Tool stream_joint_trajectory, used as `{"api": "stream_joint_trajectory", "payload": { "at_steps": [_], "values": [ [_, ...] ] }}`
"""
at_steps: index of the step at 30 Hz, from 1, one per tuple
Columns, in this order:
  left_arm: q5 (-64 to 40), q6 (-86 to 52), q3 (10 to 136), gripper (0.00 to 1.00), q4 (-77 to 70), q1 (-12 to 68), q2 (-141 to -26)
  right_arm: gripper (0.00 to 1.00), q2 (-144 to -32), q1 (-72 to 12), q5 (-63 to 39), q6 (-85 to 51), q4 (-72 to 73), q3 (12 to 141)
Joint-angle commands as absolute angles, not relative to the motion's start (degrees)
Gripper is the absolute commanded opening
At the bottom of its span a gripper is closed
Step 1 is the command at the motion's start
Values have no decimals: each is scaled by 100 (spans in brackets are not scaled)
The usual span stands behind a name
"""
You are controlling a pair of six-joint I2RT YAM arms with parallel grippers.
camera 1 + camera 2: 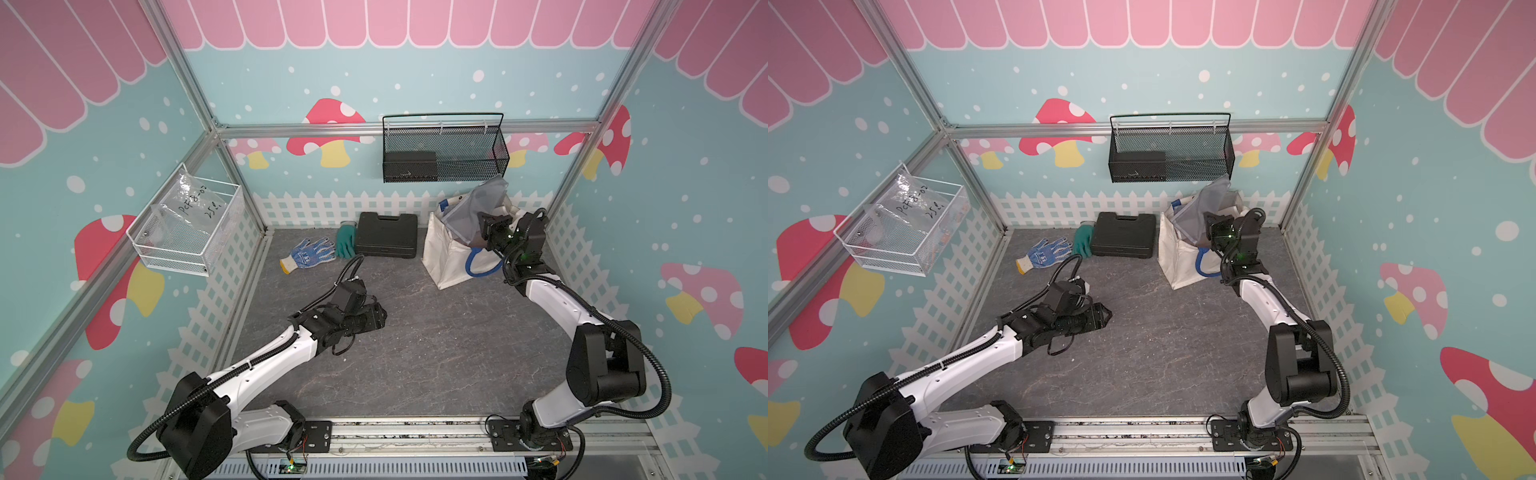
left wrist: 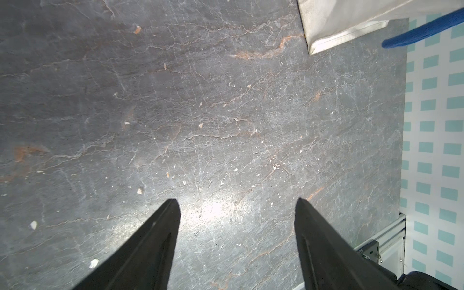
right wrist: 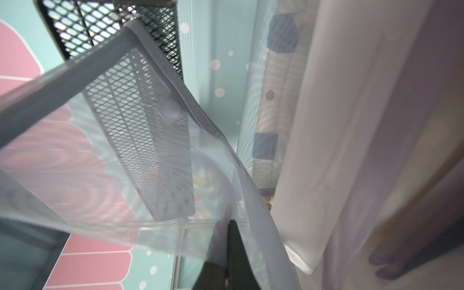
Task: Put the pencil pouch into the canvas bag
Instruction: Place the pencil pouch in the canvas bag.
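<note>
The canvas bag (image 1: 446, 257) stands upright at the far right corner of the bench (image 1: 415, 353), with one blue handle (image 1: 478, 266) hanging down its near side. The pencil pouch (image 1: 473, 208), a grey translucent mesh sleeve, is tilted over the bag's open top. Its upper end rises above the rim. How far its lower end sits inside cannot be determined.

The right gripper (image 1: 482, 226) is closed on the pouch's lower edge. In the right wrist view the dark fingers (image 3: 233, 251) pinch the mesh, and the bag's cream wall is just beside them.

The left gripper (image 1: 380, 313) is above the middle of the bench toward the left side. Its jaws stand well apart and hold nothing, as the left wrist view (image 2: 237, 203) confirms.

A black case (image 1: 386, 241) lies at the far edge, beside the bag. A green glove (image 1: 345, 243) touches the case's left side, and a blue-and-white glove (image 1: 309, 254) is just beside that.
</note>
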State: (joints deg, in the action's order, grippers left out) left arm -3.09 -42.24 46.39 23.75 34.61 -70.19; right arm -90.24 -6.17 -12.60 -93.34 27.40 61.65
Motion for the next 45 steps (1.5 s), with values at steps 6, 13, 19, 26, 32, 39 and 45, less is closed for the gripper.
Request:
{"api": "stream_joint_trajectory", "payload": {
  "at_steps": [6,13,19,26,32,39,45],
  "values": [
    [-129,-4289,4579,73,2330,3430,-6790,0,-8849,-633,-907,-9573,2888,5591],
    [-141,-4245,4562,73,2355,3435,-6720,28,-8817,-622,-1080,-9166,2600,5995],
    [-43,-4275,4520,73,2379,3434,-6590,54,-8495,-585,-1369,-8547,1853,6219],
    [0,-4313,4408,73,2273,3428,-6513,67,-8071,-541,-1869,-8251,1355,5926],
    [35,-4333,4362,73,2207,3430,-6495,68,-7720,-545,-2045,-7956,844,5867],
    [50,-4342,4315,73,2169,3433,-6456,65,-7390,-544,-2254,-7701,495,5860],
    [-14,-4251,4400,73,2242,3425,-6465,61,-8245,-304,-2491,-5424,-1020,7827]
  ]
}}
